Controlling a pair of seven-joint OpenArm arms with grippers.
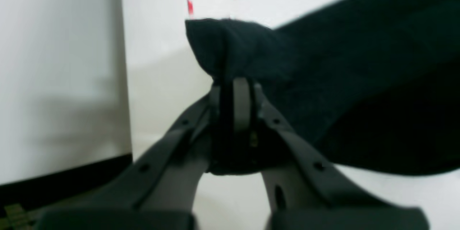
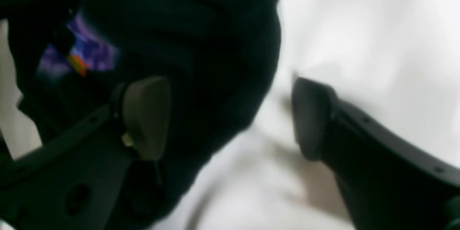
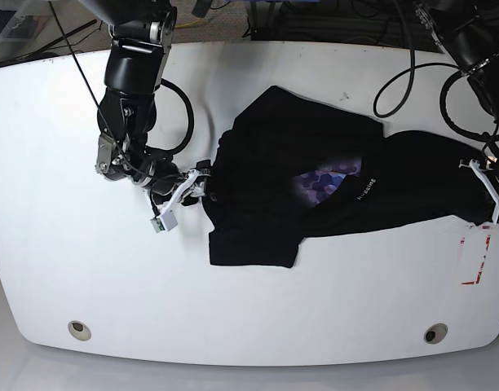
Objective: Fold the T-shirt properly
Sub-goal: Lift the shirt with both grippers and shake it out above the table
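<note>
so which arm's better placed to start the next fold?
Probably the left: its pincer is already shut on a bunched edge of the T-shirt. The right pincer is open, with cloth against only one finger.

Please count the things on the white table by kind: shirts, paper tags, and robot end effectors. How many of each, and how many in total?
T-shirt: 1
Paper tag with red marks: 1
End effectors: 2, the left end effector shut on the shirt, the right end effector open
Total: 4, all on the table
</note>
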